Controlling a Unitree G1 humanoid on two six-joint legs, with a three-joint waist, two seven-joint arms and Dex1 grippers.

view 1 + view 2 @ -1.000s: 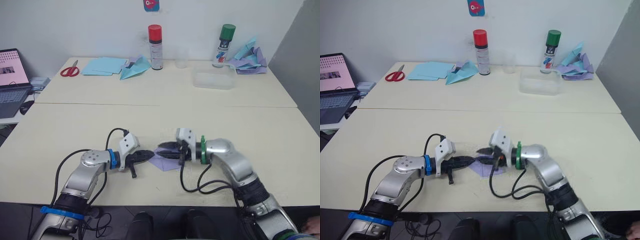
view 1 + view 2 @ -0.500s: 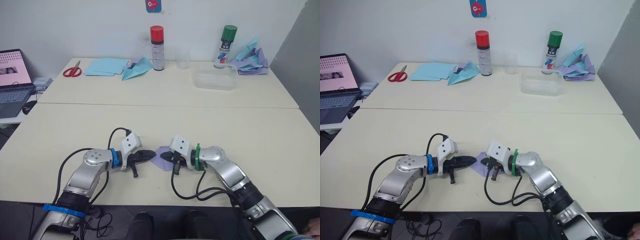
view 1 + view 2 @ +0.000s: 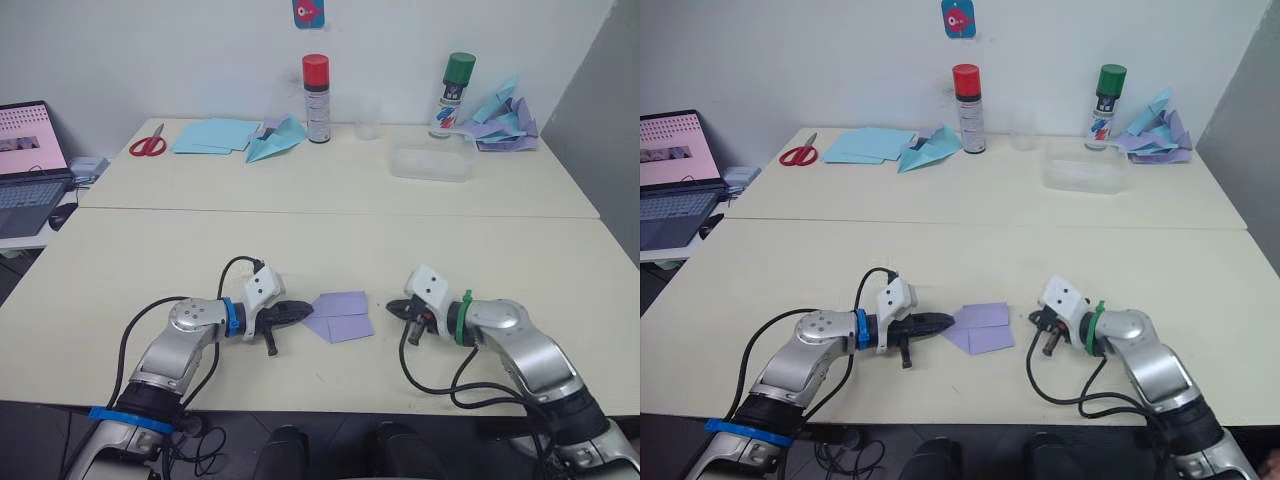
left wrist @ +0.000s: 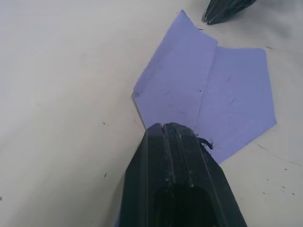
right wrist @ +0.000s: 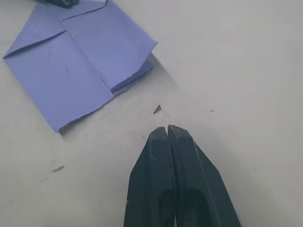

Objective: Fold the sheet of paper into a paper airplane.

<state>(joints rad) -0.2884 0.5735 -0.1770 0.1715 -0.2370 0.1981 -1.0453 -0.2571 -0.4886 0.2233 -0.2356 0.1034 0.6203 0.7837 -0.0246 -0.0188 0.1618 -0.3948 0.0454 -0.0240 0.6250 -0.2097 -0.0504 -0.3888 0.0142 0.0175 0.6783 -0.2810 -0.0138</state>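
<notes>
Two silver metal arms with looping black cables. The left tool (image 3: 297, 314) follows a blue wrist ring, the right tool (image 3: 395, 308) a green one; both have ribbed black fingers, seemingly rubber.

sheet of paper (image 3: 338, 316): lavender-purple | left tool (image 3: 296, 313): black | table (image 3: 300, 240): cream | scissors (image 3: 147, 144): red

- The left gripper (image 4: 177, 130) covers the pointed tip of the sheet of paper (image 4: 215, 94), so any pinch there is hidden.
- The laptop (image 3: 25, 165), far left of the sheet, is cut by the picture's edge.
</notes>
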